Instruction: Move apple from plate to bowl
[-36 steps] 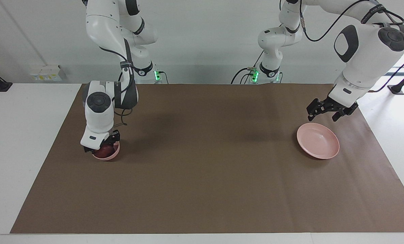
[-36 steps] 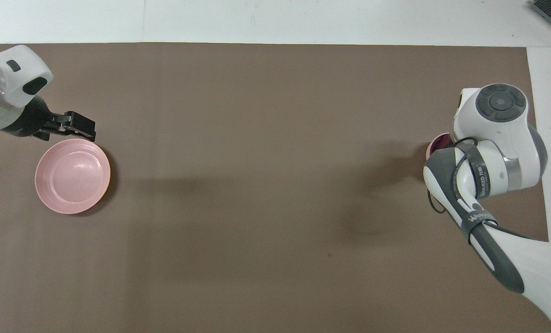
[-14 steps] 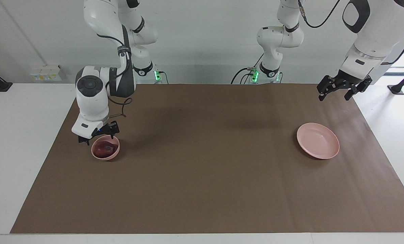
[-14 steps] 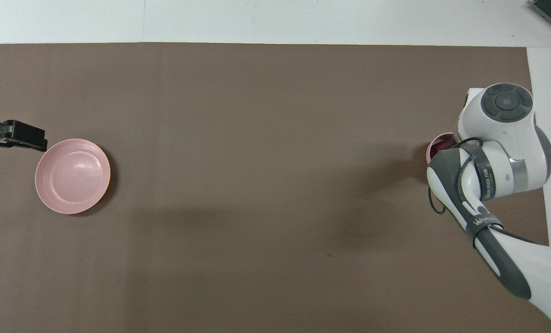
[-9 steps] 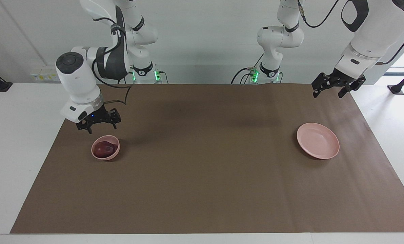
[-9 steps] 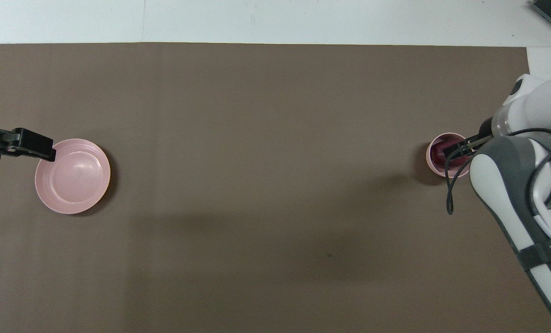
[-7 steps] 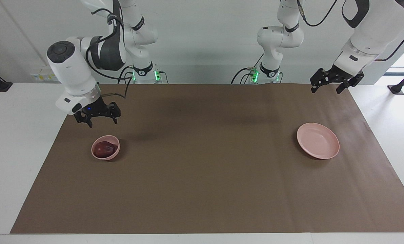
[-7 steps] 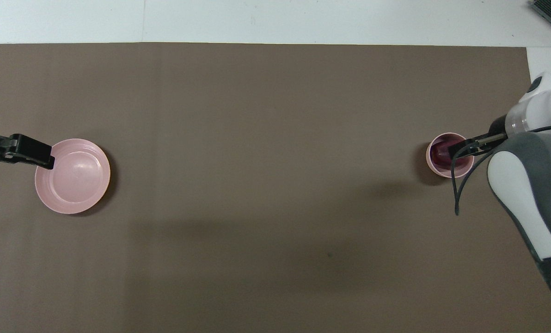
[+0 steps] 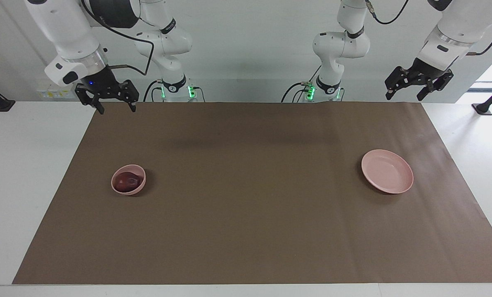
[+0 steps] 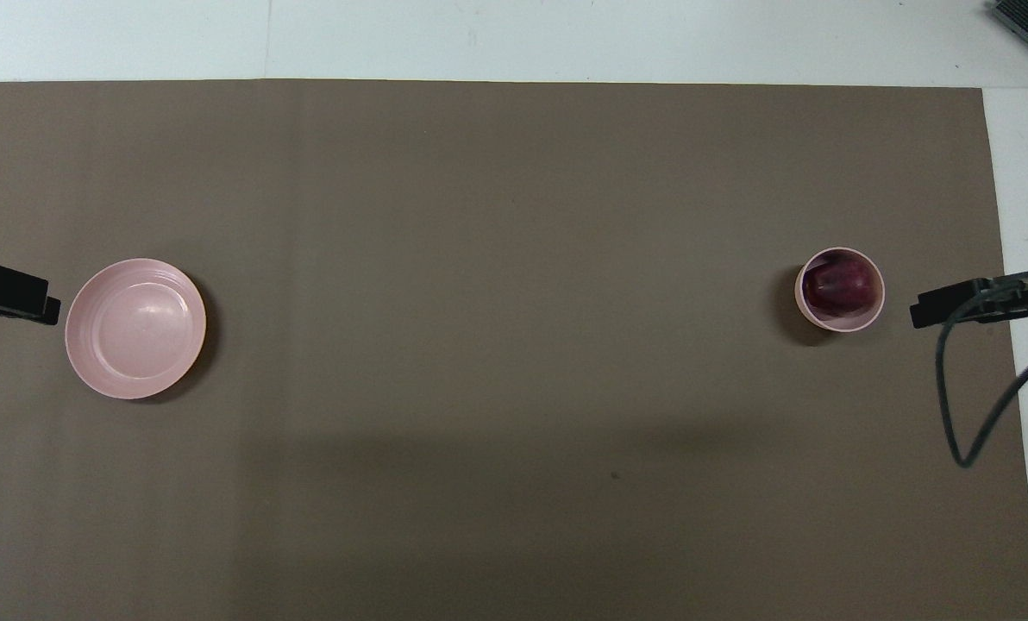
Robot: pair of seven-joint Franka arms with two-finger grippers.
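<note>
The dark red apple (image 9: pixel 126 180) sits down inside the small pink bowl (image 9: pixel 128 191), which stands on the brown mat (image 9: pixel 246 231) toward the right arm's end of the table. From above it nearly fills the bowl, with only a thin crescent of pink floor showing on the side nearer the robots. The wide pink plate (image 9: pixel 387 185) is well apart from the bowl, toward the left arm's end of the table, and nothing lies on it.

The right gripper (image 9: pixel 113 104) hangs high over the mat's edge at the robots' end, its fingers spread and holding nothing. From it the bowl lies down and away from the robots, near enough to reach again but clearly apart. The left gripper (image 9: pixel 409 90) is likewise raised over the mat's edge at the robots' end, closer to the plate than to the bowl, fingers apart and empty.

Of the two, the right gripper is by far the nearer to the bowl. The apple is roundish, so I see no long axis to line up with. To my eye the transfer looks done: apple in bowl, plate bare, both arms drawn up. If anything were still wanted at the bowl, the right arm would be the one to drop onto it.
</note>
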